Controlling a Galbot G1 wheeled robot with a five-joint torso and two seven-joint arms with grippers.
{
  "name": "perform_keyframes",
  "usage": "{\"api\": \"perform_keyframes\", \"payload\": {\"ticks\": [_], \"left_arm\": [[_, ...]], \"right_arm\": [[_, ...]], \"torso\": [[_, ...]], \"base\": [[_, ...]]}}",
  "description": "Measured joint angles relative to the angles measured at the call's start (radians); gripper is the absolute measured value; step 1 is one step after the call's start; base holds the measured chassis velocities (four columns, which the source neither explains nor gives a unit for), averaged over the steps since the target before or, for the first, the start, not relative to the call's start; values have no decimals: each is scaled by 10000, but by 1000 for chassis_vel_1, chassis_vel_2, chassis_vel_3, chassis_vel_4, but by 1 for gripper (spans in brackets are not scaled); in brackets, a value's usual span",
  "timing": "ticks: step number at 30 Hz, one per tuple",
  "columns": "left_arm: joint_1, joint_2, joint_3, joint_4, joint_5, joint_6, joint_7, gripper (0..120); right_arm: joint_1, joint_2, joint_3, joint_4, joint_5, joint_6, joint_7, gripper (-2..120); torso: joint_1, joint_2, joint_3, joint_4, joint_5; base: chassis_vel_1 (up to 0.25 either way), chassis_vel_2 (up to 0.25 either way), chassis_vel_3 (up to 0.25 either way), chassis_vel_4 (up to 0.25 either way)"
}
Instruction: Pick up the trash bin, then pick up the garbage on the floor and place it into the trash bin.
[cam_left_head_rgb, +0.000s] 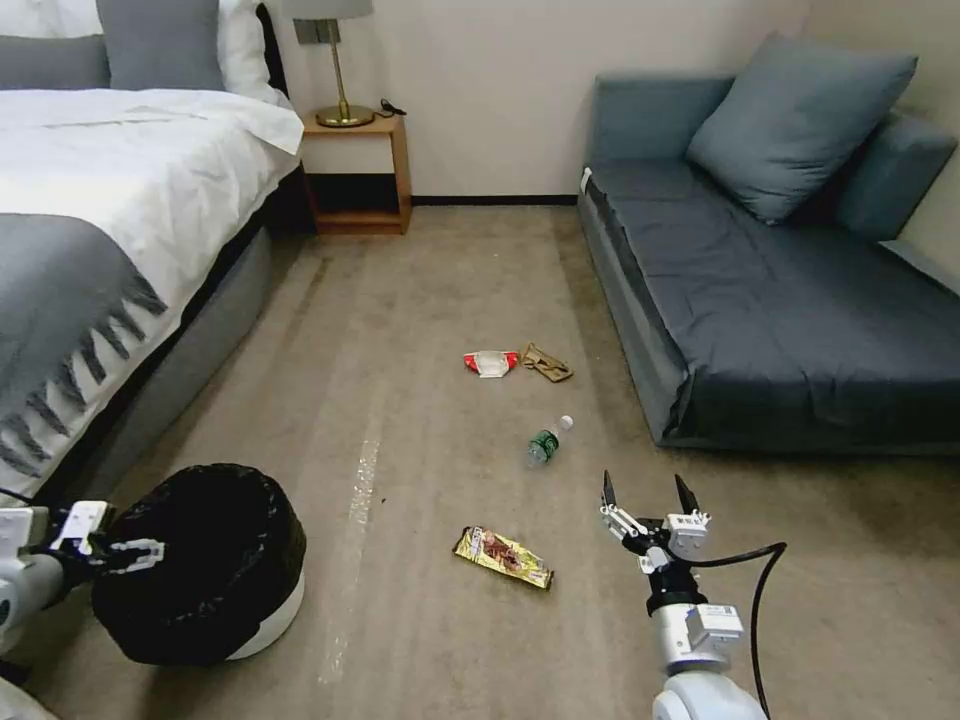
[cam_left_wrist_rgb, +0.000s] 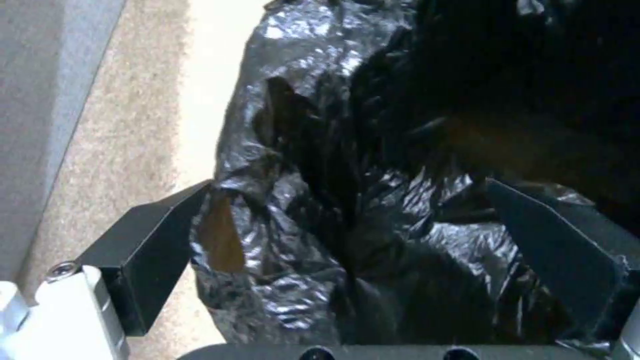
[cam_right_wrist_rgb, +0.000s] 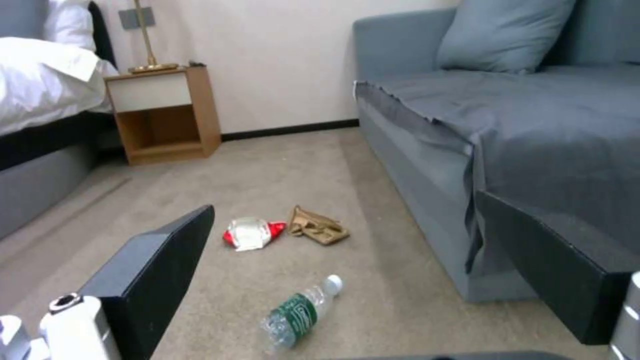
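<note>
Left gripper (cam_left_head_rgb: 140, 549) is at the near-left edge of the bin (cam_left_head_rgb: 215, 560), which sits on the carpet (cam_left_head_rgb: 400, 330) near left, just beside the bed (cam_left_head_rgb: 110, 220). In the left wrist view the fingers (cam_left_wrist_rgb: 150, 250) are spread, one on each side of a bunched fold of the black bag (cam_left_wrist_rgb: 347, 200). They straddle the rim and liner but aren't clamped, so I'd say the bin pickup isn't secured yet. The rim is the sensible grab point because the body is far wider than the jaws.

Right gripper (cam_left_head_rgb: 650, 510) hangs over the floor near right, fingers apart, holding nothing. It points toward the litter, probably staged so it can go once the bin is in hand.

The garbage is all on the carpet, none in the bin:
- wrapper (cam_left_head_rgb: 503, 557): lies nearest, flat, between the bin and the right gripper.
- bottle (cam_left_head_rgb: 547, 440): on its side, farther out, just ahead of the right gripper, cap pointing away. It also shows between the jaws in the right wrist view (cam_right_wrist_rgb: 300, 312).
- packet (cam_left_head_rgb: 492, 362) and paper (cam_left_head_rgb: 547, 362): side by side farther still, near the sofa (cam_left_head_rgb: 780, 330) front.

Risk: the liner is loose, so pinching bag alone could slip off the rim. The bottle may roll when touched.
</note>
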Motion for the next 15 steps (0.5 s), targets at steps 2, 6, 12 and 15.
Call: {"api": "perform_keyframes", "payload": {"ticks": [2,6,12,15], "left_arm": [[-137,55,42,148,-37,-14,24,99],[-509,114,389,494,-140,-22,37,90],[-832,194,663,800,-195,-24,-12,77],[-972,200,759,868,-263,-27,-79,62]], "right_arm": [[-1,14,3,-5,4,0,9,100],[35,48,-21,-5,-1,-23,25,100],[36,68,-27,21,-16,-38,36,100],[30,67,-15,10,-18,-39,45,100]], "torso": [[0,0,0,0,2],[0,0,0,-1,1],[0,0,0,0,1],[0,0,0,0,1]], "base": [[0,0,0,0],[0,0,0,0],[0,0,0,0],[0,0,0,0]]}}
